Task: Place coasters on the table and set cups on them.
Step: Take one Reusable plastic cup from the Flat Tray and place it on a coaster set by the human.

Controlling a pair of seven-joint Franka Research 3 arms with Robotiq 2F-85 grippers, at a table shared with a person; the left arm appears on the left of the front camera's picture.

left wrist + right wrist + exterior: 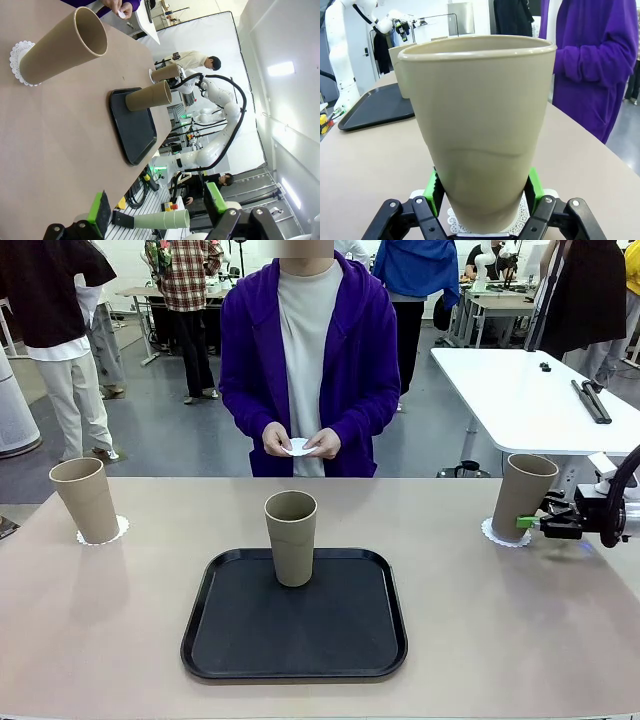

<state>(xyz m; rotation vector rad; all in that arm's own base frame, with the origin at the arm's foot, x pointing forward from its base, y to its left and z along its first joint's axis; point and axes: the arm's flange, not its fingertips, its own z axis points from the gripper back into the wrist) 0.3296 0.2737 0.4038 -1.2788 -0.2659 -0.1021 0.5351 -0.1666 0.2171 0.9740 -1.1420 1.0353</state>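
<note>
At the right edge of the table (500, 620), the right gripper (530, 524) is clamped low on the right cup (522, 495), which stands on the right coaster (493, 533). Far left, the left cup (86, 499) sits on the left coaster (118, 530). Between them the middle cup (291, 537) stands on the black tray (230, 640). Across the table, the person's hands (318, 444) hold a third coaster (297, 447). The left gripper (157, 205) gapes wide with nothing in it.

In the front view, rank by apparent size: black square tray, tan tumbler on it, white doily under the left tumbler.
Largest: black square tray.
Then the tall tan tumbler standing on it.
Smallest: white lacy paper doily, mostly covered by its cup.
</note>
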